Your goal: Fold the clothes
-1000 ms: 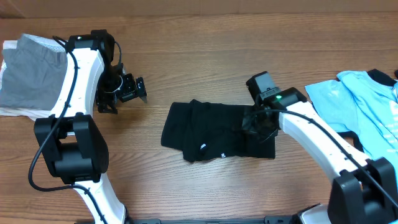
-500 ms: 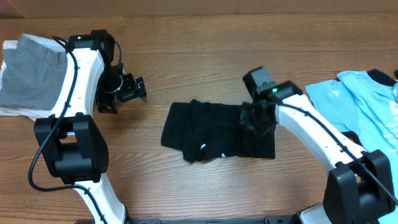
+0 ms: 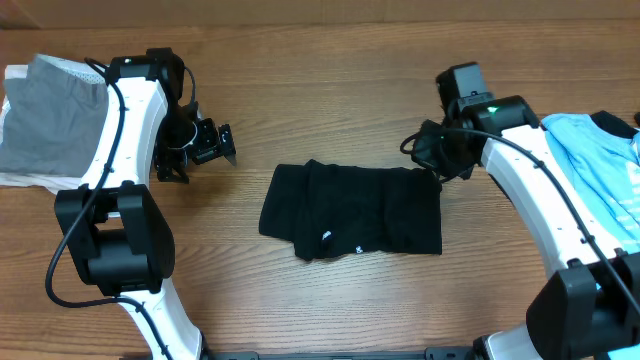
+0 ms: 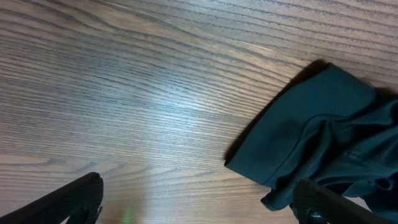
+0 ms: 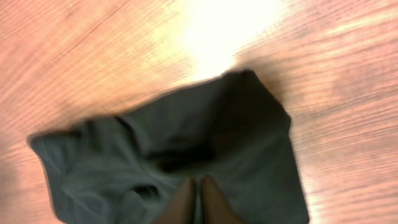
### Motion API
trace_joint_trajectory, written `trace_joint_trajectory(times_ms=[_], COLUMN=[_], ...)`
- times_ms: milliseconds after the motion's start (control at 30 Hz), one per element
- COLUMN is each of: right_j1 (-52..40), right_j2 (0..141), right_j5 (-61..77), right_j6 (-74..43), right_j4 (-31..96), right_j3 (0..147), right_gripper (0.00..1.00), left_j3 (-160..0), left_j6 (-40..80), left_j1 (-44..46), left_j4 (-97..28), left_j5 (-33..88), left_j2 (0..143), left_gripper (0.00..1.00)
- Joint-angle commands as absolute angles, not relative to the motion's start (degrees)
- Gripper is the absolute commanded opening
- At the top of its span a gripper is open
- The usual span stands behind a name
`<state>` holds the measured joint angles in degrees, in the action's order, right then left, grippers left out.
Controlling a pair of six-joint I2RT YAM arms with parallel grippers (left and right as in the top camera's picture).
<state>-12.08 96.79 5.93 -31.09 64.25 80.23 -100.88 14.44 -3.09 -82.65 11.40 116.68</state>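
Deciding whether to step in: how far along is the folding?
Looks done: a gray garment lies folded at far left, and the black shirt sits mid-table as a compact, slightly rumpled rectangle. In hand: nothing visibly; the right gripper hovers over that shirt, jaws shut, and the left gripper stands open over the table. Left: the light blue shirt, spread unfolded at the right edge.

I'm looking at a brown wood-grain table (image 3: 330, 80) with a black shirt (image 3: 350, 212) lying bunched in a rough rectangle near its middle. At the left edge I see a grey garment (image 3: 50, 120) on top of a white cloth (image 3: 14, 80). At the right edge lies a light blue shirt (image 3: 590, 170) with black trim, well apart from the black one.
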Motion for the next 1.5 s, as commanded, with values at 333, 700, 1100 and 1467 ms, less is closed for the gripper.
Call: trace_joint_trajectory(times_ms=[333, 700, 1100, 1467], right_j1=[-12.6, -12.7, -11.4, -15.6], right_j2=[99.2, 102.8, 90.0, 89.3], right_j5=[12.8, 14.7, 9.1, 13.2], right_j6=[-30.0, -31.8, -29.7, -28.3], right_j4=[52.2, 39.5, 60.3, 57.2], right_j3=[69.0, 63.4, 75.5, 64.8], right_gripper=[0.06, 0.04, 0.11, 0.18], left_j3=[-102.2, -102.2, -102.2, -102.2], left_j6=[14.2, 14.2, 14.2, 14.2], left_j1=[-2.9, -2.9, -2.9, -2.9], left_j4=[-82.4, -82.7, -83.3, -83.3], left_j5=[12.1, 12.1, 12.1, 12.1], left_j2=[116.6, 116.6, 116.6, 116.6], left_gripper=[1.00, 1.00, 1.00, 1.00])
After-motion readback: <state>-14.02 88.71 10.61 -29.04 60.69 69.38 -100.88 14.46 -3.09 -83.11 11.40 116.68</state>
